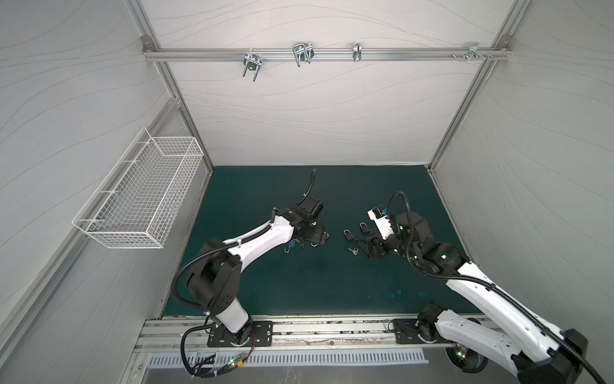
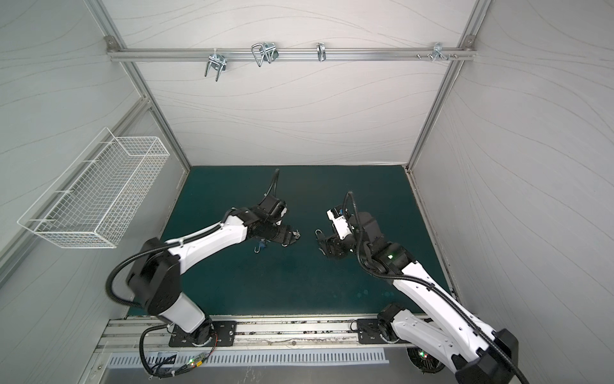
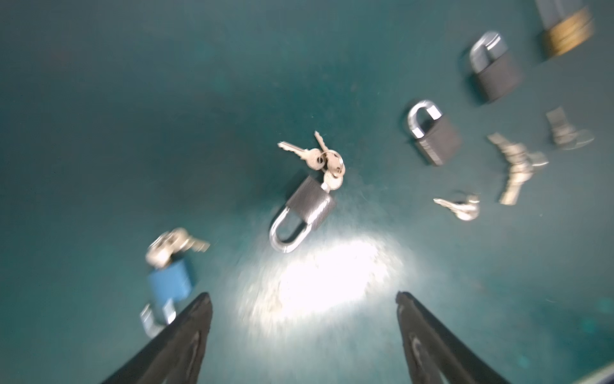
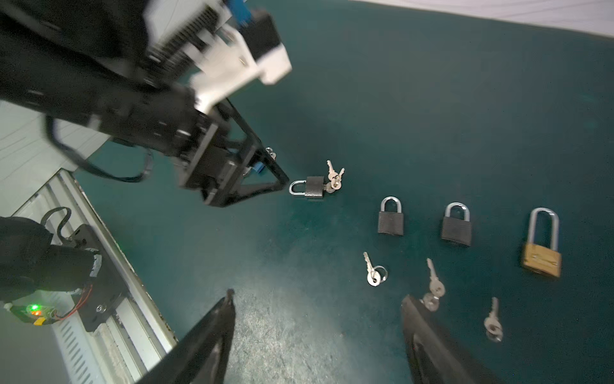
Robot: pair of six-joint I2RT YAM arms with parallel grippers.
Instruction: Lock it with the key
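Overhead, both top views: my left gripper and right gripper hang low over the green mat, tips facing each other. Most of the small hardware is hidden beneath them.
Left wrist, jaws: spread wide, nothing between them.
Left wrist, target: the grey padlock lies flat just ahead of the fingertips, lined up with the gap, shackle end towards them.
Left wrist, look: dull grey body and a bright steel shackle that seems seated on both legs. One key of the key bunch sits in the keyway at the far end. Blur stops me reading whether it is turned.
Left wrist, neighbour: a blue padlock lies just beside one finger, also keyed.
Right wrist, jaws: apart and empty.
Right wrist, spares: a dark padlock, a second dark padlock and a brass padlock lie ahead, and a loose key lies just beside one fingertip.
Why so, my judgement: the keyed padlock lies apart from the spares, between my two grippers. That lets one pin the body while the other turns the key. Wide jaws suit that approach.
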